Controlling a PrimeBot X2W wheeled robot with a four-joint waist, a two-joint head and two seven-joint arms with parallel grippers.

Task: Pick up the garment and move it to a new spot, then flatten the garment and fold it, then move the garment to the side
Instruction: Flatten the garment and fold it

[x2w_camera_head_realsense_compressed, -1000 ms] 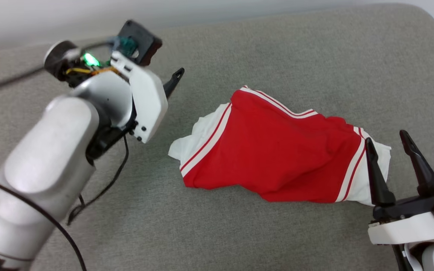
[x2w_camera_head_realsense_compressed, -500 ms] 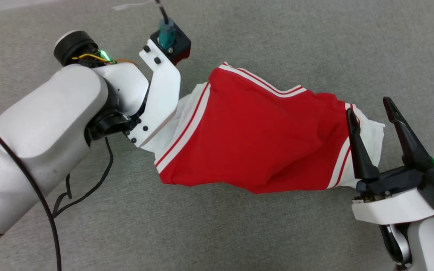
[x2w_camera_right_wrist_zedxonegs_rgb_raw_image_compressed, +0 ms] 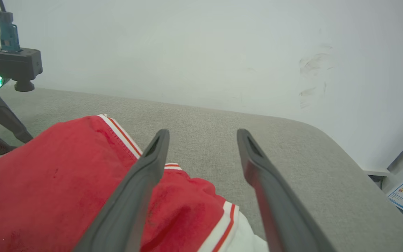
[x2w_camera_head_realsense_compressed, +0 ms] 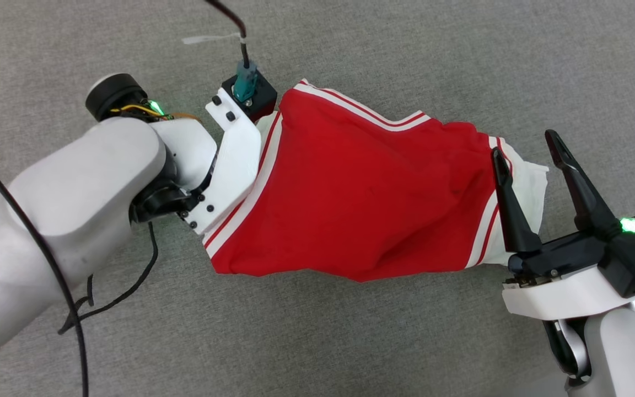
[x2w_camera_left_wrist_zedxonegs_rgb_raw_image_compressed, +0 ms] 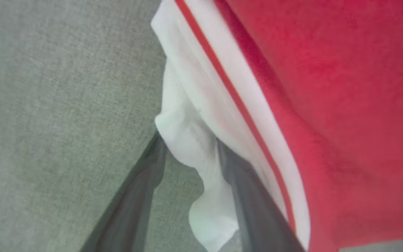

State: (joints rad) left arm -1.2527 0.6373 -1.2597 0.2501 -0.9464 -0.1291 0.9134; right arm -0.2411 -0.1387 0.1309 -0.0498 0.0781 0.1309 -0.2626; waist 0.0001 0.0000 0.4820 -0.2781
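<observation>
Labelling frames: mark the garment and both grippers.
garment (x2w_camera_head_realsense_compressed: 361,193), head view, red body fabric.
right gripper (x2w_camera_head_realsense_compressed: 523,141), head view, midway between its fingertips.
left gripper (x2w_camera_left_wrist_zedxonegs_rgb_raw_image_compressed: 187,140), left wrist view, midway between its fingertips.

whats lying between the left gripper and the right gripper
In the head view, the garment, bunched on the grey cushion, spans the stretch from the left gripper to the right gripper; nothing else lies there.
</observation>
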